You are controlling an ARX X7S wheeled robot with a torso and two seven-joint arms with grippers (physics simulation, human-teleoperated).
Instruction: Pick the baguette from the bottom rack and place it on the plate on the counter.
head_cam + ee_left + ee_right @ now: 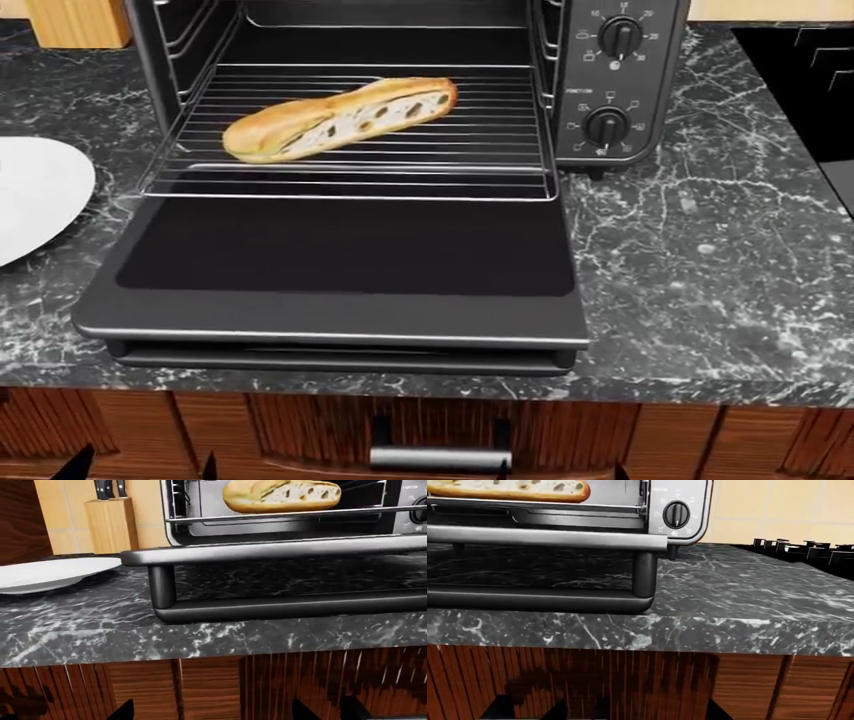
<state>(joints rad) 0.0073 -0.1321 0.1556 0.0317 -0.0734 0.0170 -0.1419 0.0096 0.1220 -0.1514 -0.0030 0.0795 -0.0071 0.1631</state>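
The baguette [340,118] lies diagonally on the pulled-out bottom rack [400,175] of an open toaster oven. It also shows in the left wrist view [281,496] and the right wrist view [514,489]. The white plate [30,195] sits on the dark marble counter [694,250] left of the oven; it also shows in the left wrist view [47,573]. My left gripper [144,468] [213,712] and right gripper [561,472] [620,714] are both open and empty. They are low in front of the wooden cabinet, below the counter edge.
The oven door [347,250] lies folded down flat over the counter toward me, its handle bar [267,550] at the front. A knife block [110,522] stands behind the plate. A black cooktop [801,90] lies at the right. A drawer handle [441,458] is below the counter.
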